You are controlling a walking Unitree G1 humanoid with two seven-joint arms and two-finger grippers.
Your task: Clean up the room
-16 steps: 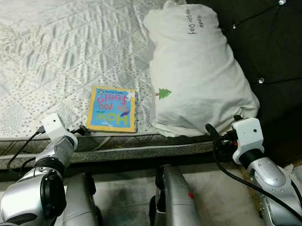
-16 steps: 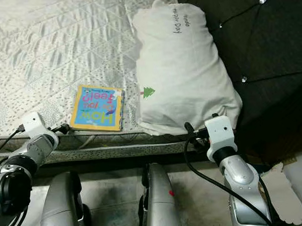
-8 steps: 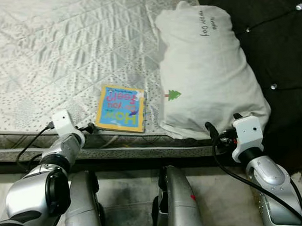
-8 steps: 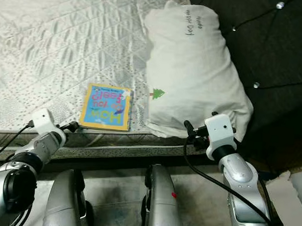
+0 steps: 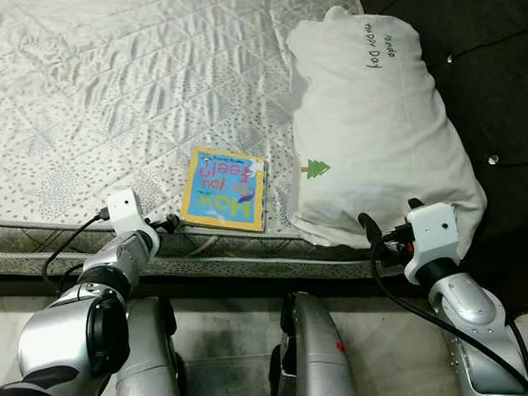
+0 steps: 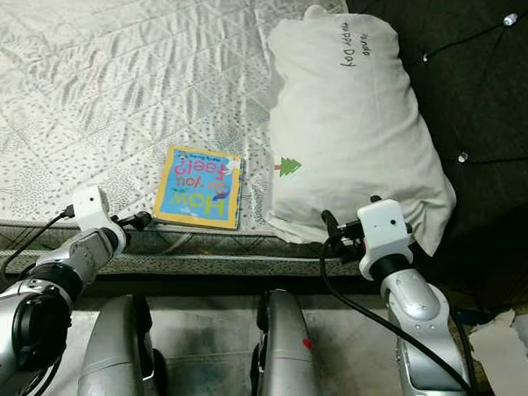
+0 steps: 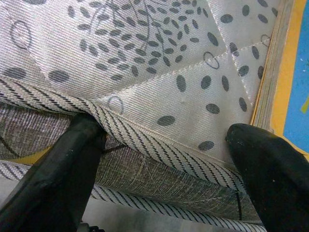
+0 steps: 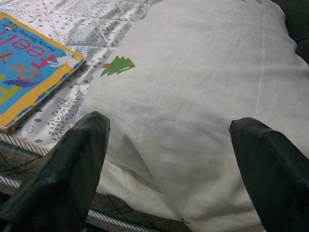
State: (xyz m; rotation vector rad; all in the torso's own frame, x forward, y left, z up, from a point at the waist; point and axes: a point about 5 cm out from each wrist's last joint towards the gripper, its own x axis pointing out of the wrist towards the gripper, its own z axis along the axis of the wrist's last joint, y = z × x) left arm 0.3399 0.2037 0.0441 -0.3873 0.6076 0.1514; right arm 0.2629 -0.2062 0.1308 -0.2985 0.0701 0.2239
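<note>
A yellow-and-blue picture book (image 5: 225, 187) lies flat on the quilted mattress (image 5: 120, 78) near its front edge. Right of it rests a big white pillow (image 5: 381, 133) with a small green tree mark. My left gripper (image 7: 166, 150) is open at the mattress edge, just left of the book, whose yellow edge (image 7: 285, 87) lies past one fingertip. My right gripper (image 8: 169, 150) is open, held up at the pillow's near end (image 8: 203, 96), with the book (image 8: 29, 63) off to the side.
A dark tufted headboard (image 5: 480, 76) stands right of the pillow. The mattress side and bed base (image 5: 243, 267) run across in front of me. My silver legs (image 5: 310, 358) stand on the pale floor below.
The whole view has shifted, so the camera moved; book and pillow now sit further right in view. The left gripper is still close to the book's edge. The right gripper keeps its pose.
</note>
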